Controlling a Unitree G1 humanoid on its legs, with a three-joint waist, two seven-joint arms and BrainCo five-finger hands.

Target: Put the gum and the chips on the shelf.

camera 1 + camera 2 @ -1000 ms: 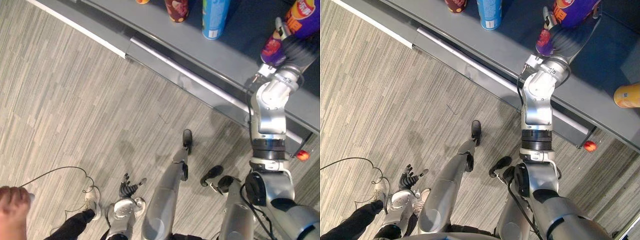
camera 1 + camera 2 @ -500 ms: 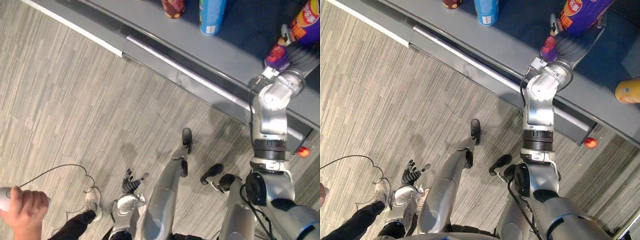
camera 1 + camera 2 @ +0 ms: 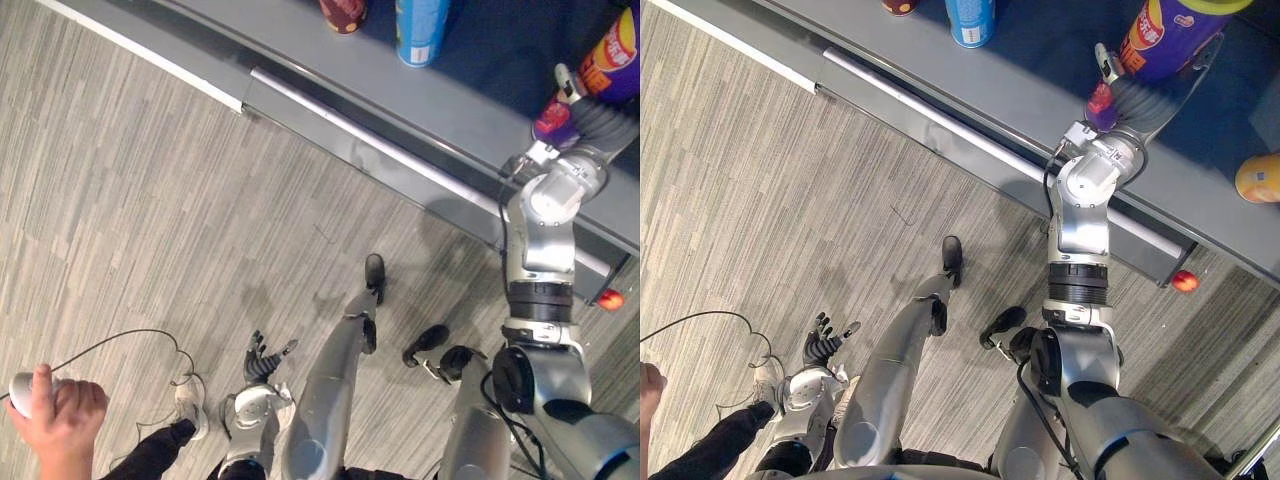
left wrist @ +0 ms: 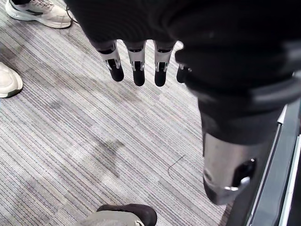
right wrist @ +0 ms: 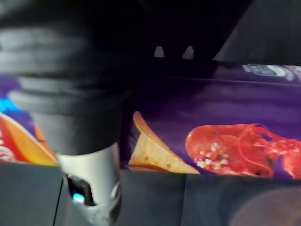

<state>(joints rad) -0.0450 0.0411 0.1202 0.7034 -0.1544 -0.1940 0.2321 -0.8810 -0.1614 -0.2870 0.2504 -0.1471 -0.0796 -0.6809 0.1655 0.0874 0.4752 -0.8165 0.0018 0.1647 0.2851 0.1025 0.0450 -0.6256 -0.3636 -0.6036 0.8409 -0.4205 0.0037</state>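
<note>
A purple chips can (image 3: 1168, 32) stands on the dark shelf (image 3: 470, 110), shown close up in the right wrist view (image 5: 211, 136). My right hand (image 3: 1140, 100) is against the can's near side. Its thumb (image 3: 1101, 62) sticks up straight on one side of the can and a finger (image 3: 1210, 55) lies straight along the other. My left hand (image 3: 262, 365) hangs low over the floor, its fingers (image 4: 137, 66) straight and holding nothing.
A blue can (image 3: 425, 30) and a red one (image 3: 343, 12) stand further left on the shelf, an orange container (image 3: 1260, 178) to the right. A metal rail (image 3: 400, 155) runs along the shelf's front. A person's hand (image 3: 60, 425) holds a white device at lower left.
The whole view has shifted a little. My right hand stays at the purple can. The person's hand with the white device has moved within the lower left corner.
</note>
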